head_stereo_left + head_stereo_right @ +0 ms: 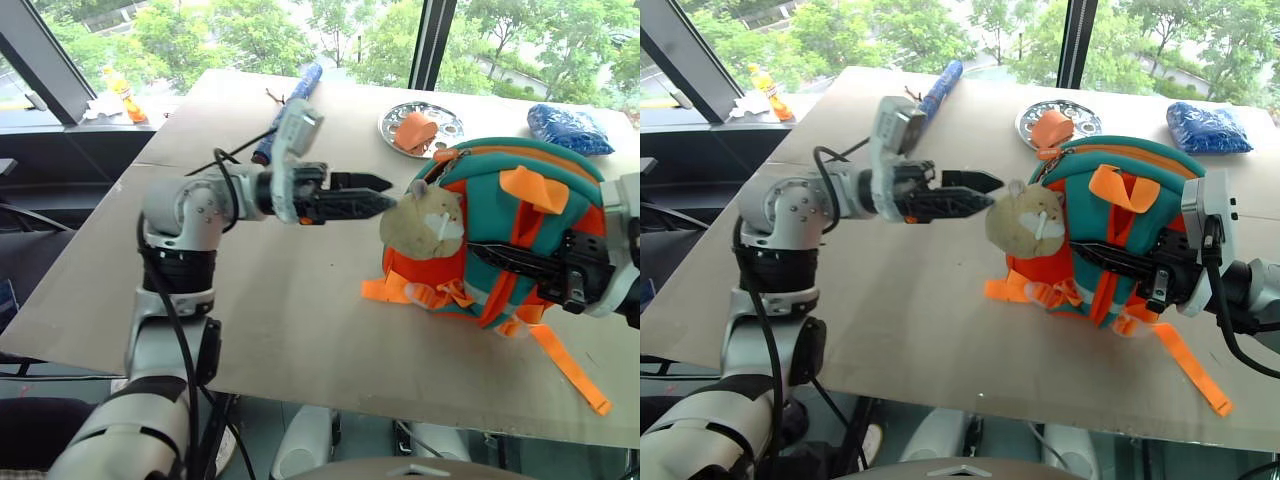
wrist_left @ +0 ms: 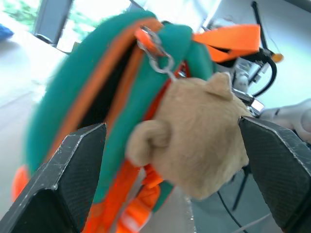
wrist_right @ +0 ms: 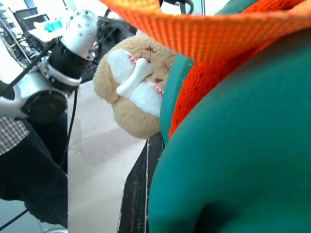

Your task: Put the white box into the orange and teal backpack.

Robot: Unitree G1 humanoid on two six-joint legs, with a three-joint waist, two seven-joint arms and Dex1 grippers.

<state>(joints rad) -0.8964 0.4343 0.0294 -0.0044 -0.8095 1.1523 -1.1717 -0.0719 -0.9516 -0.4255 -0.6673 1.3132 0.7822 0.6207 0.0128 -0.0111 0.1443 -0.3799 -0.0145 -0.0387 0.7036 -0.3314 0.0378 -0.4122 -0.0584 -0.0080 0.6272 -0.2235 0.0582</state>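
Orange and teal backpack (image 1: 510, 235) upright on the table (image 1: 300, 300), teal panels, orange webbing straps, tan plush toy (image 1: 425, 222) hanging off its zipper side. Clenched on the backpack's strap side: right gripper (image 1: 520, 262). Left gripper (image 1: 375, 195) released, fingers spread, tips just beside the plush toy, which sits between it and the bag. Beyond the backpack: round metal plate (image 1: 395, 122) holding an orange item, blue speckled bag (image 1: 568, 128). No readable lettering anywhere.

woven cloth backpack (image 1: 520, 235), fuzzy plush toy (image 1: 423, 228), matt table (image 1: 300, 300)
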